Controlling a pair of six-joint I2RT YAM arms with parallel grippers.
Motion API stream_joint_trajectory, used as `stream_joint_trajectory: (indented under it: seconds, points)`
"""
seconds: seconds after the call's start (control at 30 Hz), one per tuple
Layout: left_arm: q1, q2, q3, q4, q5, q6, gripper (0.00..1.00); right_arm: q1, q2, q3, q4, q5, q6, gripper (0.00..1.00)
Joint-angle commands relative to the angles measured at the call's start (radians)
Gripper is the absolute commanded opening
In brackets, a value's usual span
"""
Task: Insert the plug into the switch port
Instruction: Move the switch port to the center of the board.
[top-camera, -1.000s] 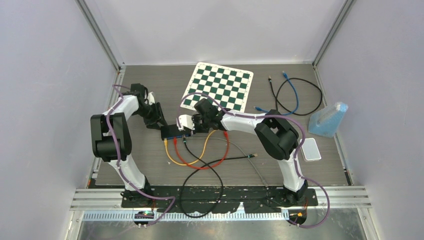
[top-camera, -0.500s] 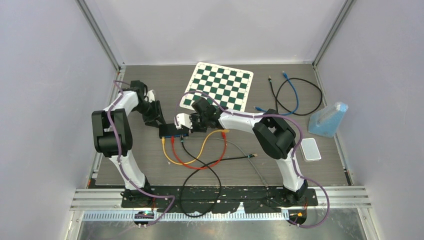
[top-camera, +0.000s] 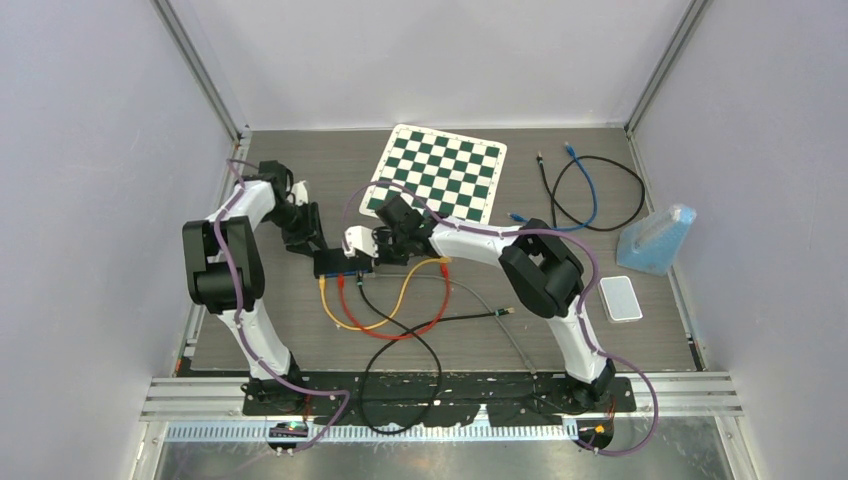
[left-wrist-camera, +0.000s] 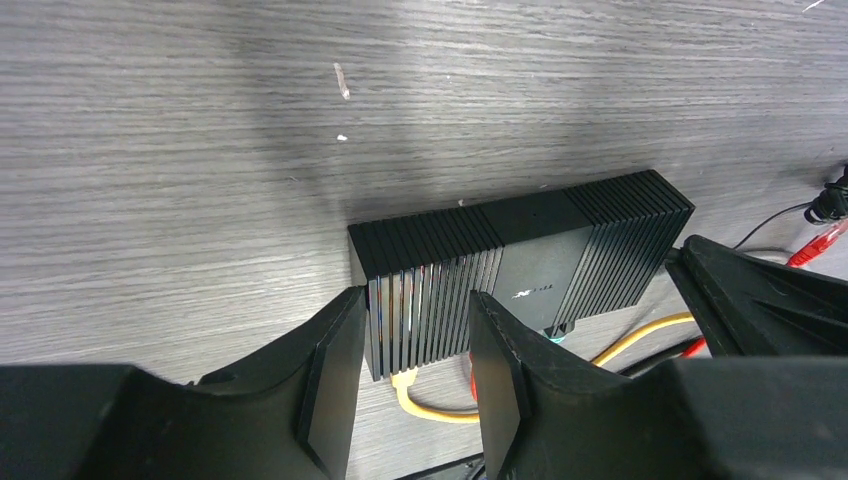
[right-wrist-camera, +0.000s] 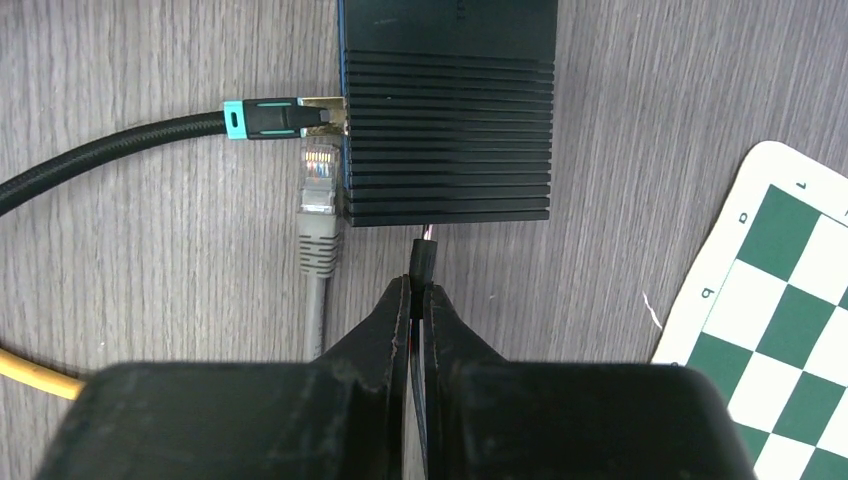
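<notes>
Pictured from overhead, just left of centre on the grey wood-grain table (top-camera: 660, 340): the black switch (top-camera: 343, 263), flanked by the left gripper (top-camera: 312, 244) on its left and the right gripper (top-camera: 372, 250) on its right. In the right wrist view, pinched between fingers closed almost flat together, a thin black plug (right-wrist-camera: 422, 262), upright in the frame with its tip at the switch's lower edge; impossible to tell whether seated in a port. On the switch's left side in that view, a black braided cable (right-wrist-camera: 120, 150) with a teal collar, plugged in, and just below it a grey cable (right-wrist-camera: 318, 245), its clear connector lying along that side. In the left wrist view, fingers (left-wrist-camera: 335, 370) spread apart and gripping nothing, with the switch's ribbed near corner visible in the gap; contact unclear. Looping toward the bottom of the overhead frame, a yellow cable (top-camera: 405, 290) and a red cable (top-camera: 400, 337). Above the switch, a green-and-white chessboard (top-camera: 435, 175).
</notes>
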Motion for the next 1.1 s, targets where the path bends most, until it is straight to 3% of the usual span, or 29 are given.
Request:
stream_joint_trajectory:
  seconds: [0.0, 0.57, 1.07]
  points:
    - [-0.009, 0.009, 0.052, -0.018, 0.072, 0.054, 0.44, 0.035, 0.023, 0.093, 0.044, -0.04, 0.032, 0.05]
    - [-0.008, 0.05, 0.046, -0.051, 0.152, 0.063, 0.43, 0.067, 0.116, 0.25, -0.044, 0.022, 0.068, 0.05]
    - [-0.009, 0.027, 0.018, -0.013, 0.212, 0.043, 0.43, 0.073, 0.073, 0.172, 0.151, 0.025, 0.145, 0.05]
